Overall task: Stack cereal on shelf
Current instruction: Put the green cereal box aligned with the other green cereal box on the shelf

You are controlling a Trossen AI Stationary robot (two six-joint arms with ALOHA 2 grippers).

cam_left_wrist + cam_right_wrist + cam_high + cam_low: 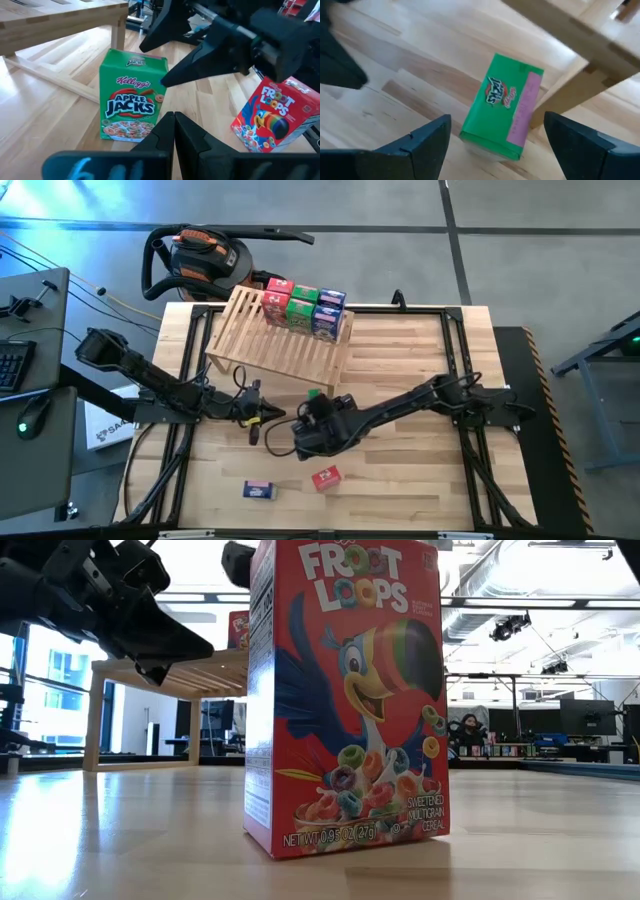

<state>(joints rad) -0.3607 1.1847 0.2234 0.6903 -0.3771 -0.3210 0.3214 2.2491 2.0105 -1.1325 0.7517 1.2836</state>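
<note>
Beside the shelf, upright green cereal box, Apple Jacks label

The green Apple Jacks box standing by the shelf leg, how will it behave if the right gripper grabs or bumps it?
The green Apple Jacks box stands upright on a narrow base, so a sideways bump would probably tip it. It looks like thin printed cardboard: likely light, and a hard squeeze might dent it. Its flat sides should suit the open right gripper, though the glossy print could slip.

The right arm hides most of the green box from above.
</note>
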